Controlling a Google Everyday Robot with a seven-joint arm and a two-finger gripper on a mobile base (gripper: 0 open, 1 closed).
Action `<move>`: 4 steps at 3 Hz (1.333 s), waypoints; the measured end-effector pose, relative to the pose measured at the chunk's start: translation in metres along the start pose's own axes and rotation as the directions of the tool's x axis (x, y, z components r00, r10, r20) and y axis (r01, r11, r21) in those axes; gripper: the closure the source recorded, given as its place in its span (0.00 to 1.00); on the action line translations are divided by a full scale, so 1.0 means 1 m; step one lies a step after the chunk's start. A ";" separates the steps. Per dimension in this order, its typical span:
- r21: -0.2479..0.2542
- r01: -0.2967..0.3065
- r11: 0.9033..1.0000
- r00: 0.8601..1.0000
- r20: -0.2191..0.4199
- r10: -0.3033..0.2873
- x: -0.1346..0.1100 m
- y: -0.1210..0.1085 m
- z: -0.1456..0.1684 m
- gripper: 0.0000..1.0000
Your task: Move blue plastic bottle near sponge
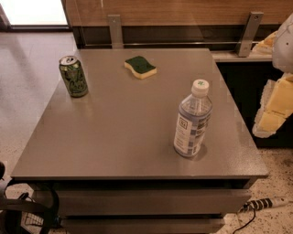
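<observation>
A flat grey worktop fills most of the view, with matching grey drawer fronts below its front edge. It stands on a pale speckled floor. Behind its back edge runs a wood-panelled wall with a dark strip at its foot and two metal brackets, one near the back left and one past the back right corner. A dark cabinet stands against the right edge.

The bottle stands upright near the front right corner, white cap on, label facing the front. The sponge lies flat near the middle of the back edge, green side up, well apart from the bottle. The stretch between them is plain grey worktop. A green can stands upright by the left edge toward the back, well to the left of that stretch.

The gripper hangs off the right edge of the worktop, in front of the dark cabinet and apart from the bottle. It is open.

A power strip lies on the floor below the front right corner, and black cables loop below the front left corner.
</observation>
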State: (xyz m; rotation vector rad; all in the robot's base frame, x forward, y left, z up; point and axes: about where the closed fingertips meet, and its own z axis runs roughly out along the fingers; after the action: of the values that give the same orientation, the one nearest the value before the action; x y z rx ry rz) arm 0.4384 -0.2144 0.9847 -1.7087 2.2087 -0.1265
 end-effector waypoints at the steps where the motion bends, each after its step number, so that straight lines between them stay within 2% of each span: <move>1: 0.000 0.000 1.000 1.000 0.000 0.000 0.000 0.000 0.000 0.00; 2: -0.014 -0.005 1.000 0.999 0.040 0.006 0.000 0.000 0.000 0.00; 3: -0.086 -0.030 0.996 0.978 0.201 0.047 0.030 -0.006 0.017 0.00; 4: -0.176 -0.036 0.984 0.920 0.378 0.101 0.037 0.007 0.034 0.00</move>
State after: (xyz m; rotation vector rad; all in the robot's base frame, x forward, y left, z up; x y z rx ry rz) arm 0.4354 -0.2435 0.9426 -1.5706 2.0212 0.3917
